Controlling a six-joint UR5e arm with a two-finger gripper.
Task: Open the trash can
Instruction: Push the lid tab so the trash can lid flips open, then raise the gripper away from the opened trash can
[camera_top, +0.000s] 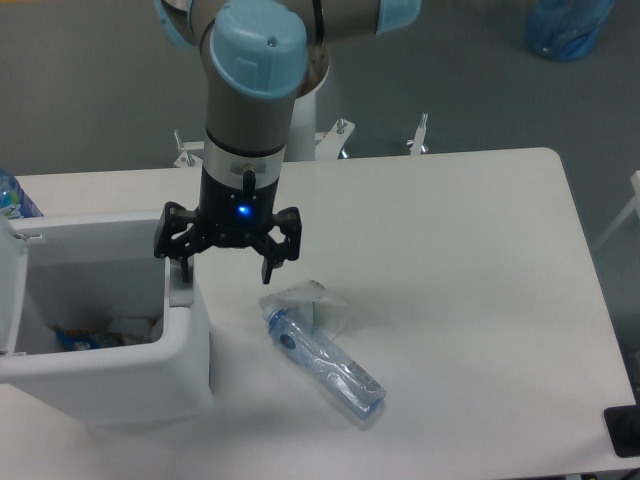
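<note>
Leftmost on the white rectangular table sits the large white boxy plastic trash can, at the table's front-left corner, partly cut off by the frame edge. Its top is open: lid swung up at the far left edge, only a thin white sliver of it showing. Inside the trash can, some rubbish visible at the bottom, blue and pale bits, too small to identify. Behind the trash can, at the frame's left edge, a scrap of a clear bottle with blue label. At the trash can's right rim, a small grey push tab. Directly over that tab hangs the black two-finger gripper, fingers spread apart, nothing held; left fingertip sits at or just above the tab, contact cannot be told. Blue light glows on the gripper body. Above it, the grey arm with a light blue cap. Right of the trash can, just beside it on the table, lies a clear crumpled plastic bottle with blue label, on its side, angled toward the front. Far right of the trash can, at the table's front edge, a small black object, partly cut off.
</note>
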